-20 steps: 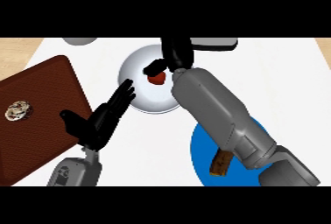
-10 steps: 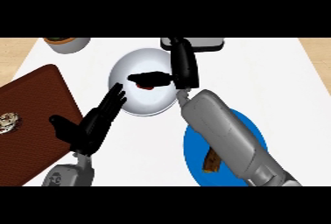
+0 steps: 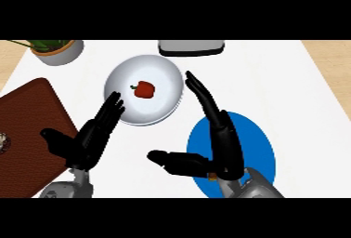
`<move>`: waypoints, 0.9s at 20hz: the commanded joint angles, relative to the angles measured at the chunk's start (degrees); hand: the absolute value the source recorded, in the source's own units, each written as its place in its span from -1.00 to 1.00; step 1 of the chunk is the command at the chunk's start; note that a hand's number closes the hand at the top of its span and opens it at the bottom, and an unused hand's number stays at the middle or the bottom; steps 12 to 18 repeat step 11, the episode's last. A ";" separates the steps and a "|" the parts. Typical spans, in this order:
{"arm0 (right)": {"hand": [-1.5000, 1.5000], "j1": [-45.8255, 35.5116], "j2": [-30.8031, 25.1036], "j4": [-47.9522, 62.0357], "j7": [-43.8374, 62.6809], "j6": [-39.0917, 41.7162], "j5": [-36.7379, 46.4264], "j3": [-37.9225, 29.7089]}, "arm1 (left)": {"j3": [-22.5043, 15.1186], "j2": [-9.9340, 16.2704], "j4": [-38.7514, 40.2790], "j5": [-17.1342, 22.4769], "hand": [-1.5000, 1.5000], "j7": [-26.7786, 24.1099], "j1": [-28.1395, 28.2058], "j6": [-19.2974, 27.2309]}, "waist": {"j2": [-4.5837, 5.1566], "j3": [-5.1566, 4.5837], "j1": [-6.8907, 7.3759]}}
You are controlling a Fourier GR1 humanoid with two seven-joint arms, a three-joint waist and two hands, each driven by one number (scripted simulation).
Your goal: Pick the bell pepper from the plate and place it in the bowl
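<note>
Both hands, left and right, are now hanging open at lower frame, the pepper newly lying released in the upper-left bowl, so placing looks done.

A kitchen, by the look of it: a white counter set with a bowl holding a pepper, a blue plate near right, a brown board left, a potted plant far left, and a grey appliance at the far edge
</note>
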 commanded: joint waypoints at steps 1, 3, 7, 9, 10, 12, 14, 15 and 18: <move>1.00 15.61 -6.52 -15.85 -1.37 -1.39 4.34 9.02 | 0.73 0.22 0.93 -0.06 0.00 0.22 -0.76 0.32 | -0.02 -0.09 -1.24; 1.00 23.66 -12.31 -21.51 -5.54 -1.42 4.70 11.36 | 1.21 0.85 -1.28 0.83 0.00 1.24 0.85 0.07 | -0.20 -0.01 -1.29; 1.00 40.51 -19.64 -25.23 -15.66 -4.91 6.69 19.83 | 0.82 0.55 -0.16 0.49 0.00 -1.30 2.49 -0.70 | 0.04 0.02 -1.68; 1.00 47.16 -22.98 -22.43 -21.84 -7.09 8.17 23.83 | 0.46 0.25 -1.31 0.67 0.00 0.52 2.11 -0.16 | 0.05 0.13 -1.40; 1.00 49.66 -25.36 -22.60 -23.36 -6.52 8.60 26.92 | 0.27 -0.12 -2.22 0.49 0.00 1.76 0.94 0.72 | -0.08 0.15 -1.46; 1.00 50.13 -25.01 -19.23 -25.10 -6.32 9.47 28.89 | 1.77 1.16 -0.14 0.70 0.00 -0.40 2.08 -0.38 | 0.00 0.11 -1.45; 1.00 50.13 -25.01 -19.23 -25.10 -6.32 9.47 28.89 | 1.77 1.16 -0.14 0.70 0.00 -0.40 2.08 -0.38 | 0.00 0.11 -1.45; 1.00 50.13 -25.01 -19.23 -25.10 -6.32 9.47 28.89 | 1.77 1.16 -0.14 0.70 0.00 -0.40 2.08 -0.38 | 0.00 0.11 -1.45; 1.00 50.13 -25.01 -19.23 -25.10 -6.32 9.47 28.89 | 1.77 1.16 -0.14 0.70 0.00 -0.40 2.08 -0.38 | 0.00 0.11 -1.45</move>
